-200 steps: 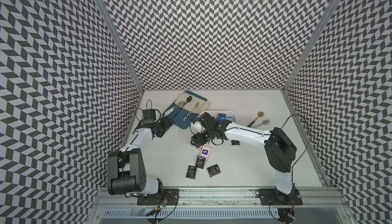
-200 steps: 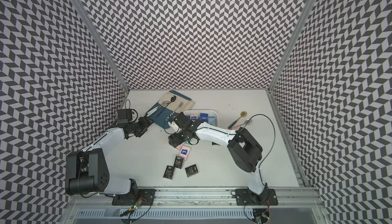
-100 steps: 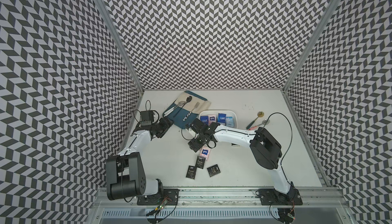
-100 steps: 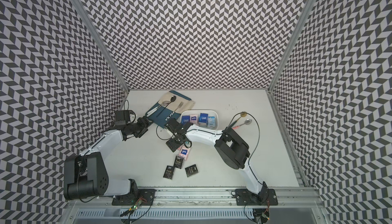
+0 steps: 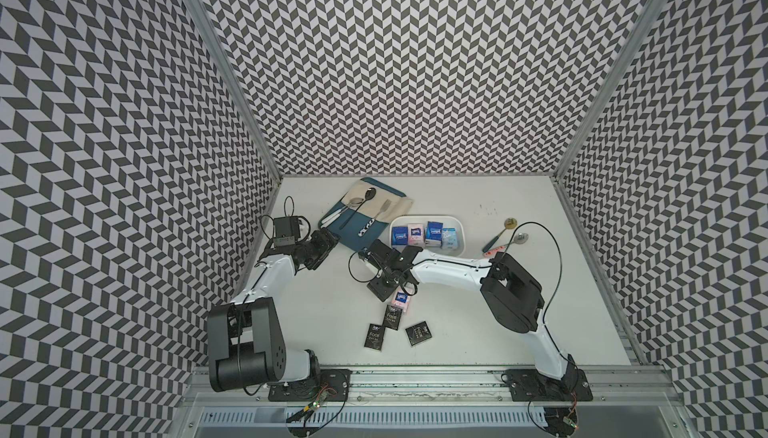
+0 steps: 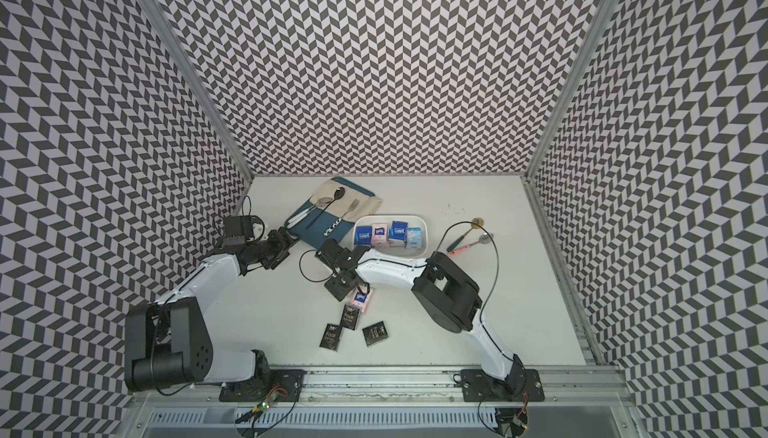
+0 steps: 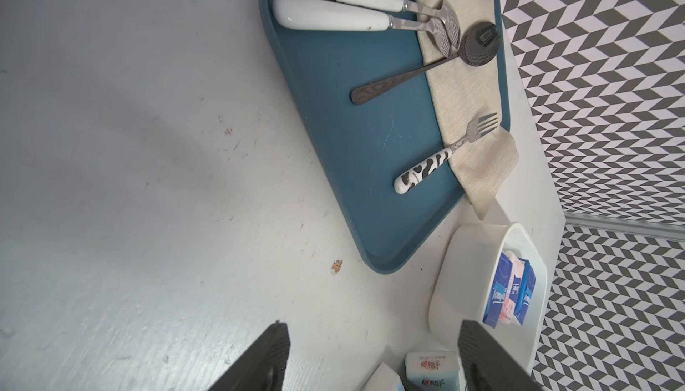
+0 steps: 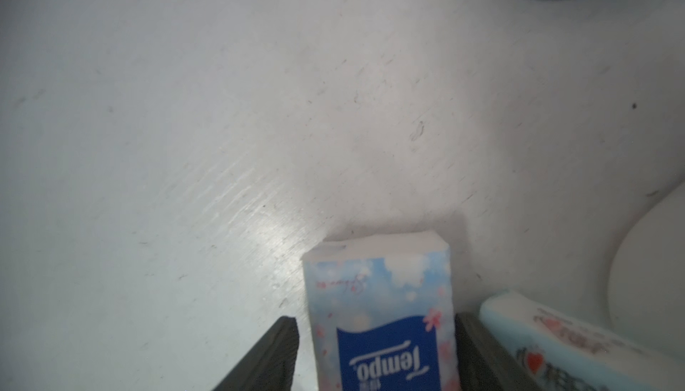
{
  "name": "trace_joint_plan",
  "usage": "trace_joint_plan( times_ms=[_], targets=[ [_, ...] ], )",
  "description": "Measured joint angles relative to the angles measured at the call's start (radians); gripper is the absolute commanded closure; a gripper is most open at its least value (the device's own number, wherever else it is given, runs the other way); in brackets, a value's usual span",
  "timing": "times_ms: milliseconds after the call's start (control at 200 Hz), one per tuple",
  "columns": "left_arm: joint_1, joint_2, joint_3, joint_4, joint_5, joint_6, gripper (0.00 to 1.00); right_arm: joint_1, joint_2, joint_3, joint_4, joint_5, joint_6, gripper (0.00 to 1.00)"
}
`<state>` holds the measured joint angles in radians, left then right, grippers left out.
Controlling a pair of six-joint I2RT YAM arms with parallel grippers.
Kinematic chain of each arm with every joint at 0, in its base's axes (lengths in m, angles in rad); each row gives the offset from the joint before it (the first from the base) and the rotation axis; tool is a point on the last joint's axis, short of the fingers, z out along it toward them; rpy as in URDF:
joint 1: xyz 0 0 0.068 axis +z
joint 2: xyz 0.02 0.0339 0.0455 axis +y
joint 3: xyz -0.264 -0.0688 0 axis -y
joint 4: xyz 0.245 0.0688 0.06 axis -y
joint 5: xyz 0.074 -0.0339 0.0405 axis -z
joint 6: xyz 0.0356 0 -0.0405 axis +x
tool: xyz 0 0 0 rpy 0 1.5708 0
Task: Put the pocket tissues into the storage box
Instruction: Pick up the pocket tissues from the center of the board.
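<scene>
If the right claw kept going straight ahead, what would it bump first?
The Tempo tissue packet, sitting between the right gripper's open fingers. Beyond it, only bare table shows, though depth is unclear.

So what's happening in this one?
The right gripper straddles a sky-blue and white Tempo tissue packet on the white table, a thin gap at one finger, so no grip yet. The left gripper sits open and empty by the flat blue tray. Four packets stand in the white plastic storage box; three black Face packets and a pink one lie outside.
</scene>
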<state>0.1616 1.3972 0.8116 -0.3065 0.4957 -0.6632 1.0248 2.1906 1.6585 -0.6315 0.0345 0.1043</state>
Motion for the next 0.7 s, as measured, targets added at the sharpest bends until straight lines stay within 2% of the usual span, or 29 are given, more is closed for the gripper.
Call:
trace_joint_plan(
  times_ms=[75, 245, 345, 631, 681, 701],
  targets=[
    [0.003, -0.002, -0.002, 0.0, 0.0, 0.0, 0.23, 0.0, 0.011, 0.003, -0.002, 0.007, 0.0, 0.31],
    [0.005, -0.013, -0.007, 0.0, 0.0, 0.0, 0.23, 0.0, 0.011, 0.007, -0.006, 0.014, 0.008, 0.51],
    [0.008, -0.014, -0.007, 0.0, 0.0, 0.0, 0.23, 0.0, 0.011, 0.01, -0.005, 0.004, 0.014, 0.56],
    [0.01, -0.016, -0.008, -0.001, 0.006, 0.005, 0.22, -0.011, -0.014, 0.056, -0.004, -0.072, 0.065, 0.58],
    [0.01, -0.016, -0.008, -0.001, 0.014, 0.01, 0.19, -0.019, -0.032, 0.065, -0.003, -0.089, 0.082, 0.58],
    [0.01, -0.016, -0.008, -0.001, 0.018, 0.014, 0.13, -0.023, -0.041, 0.069, -0.003, -0.099, 0.092, 0.58]
  ],
)
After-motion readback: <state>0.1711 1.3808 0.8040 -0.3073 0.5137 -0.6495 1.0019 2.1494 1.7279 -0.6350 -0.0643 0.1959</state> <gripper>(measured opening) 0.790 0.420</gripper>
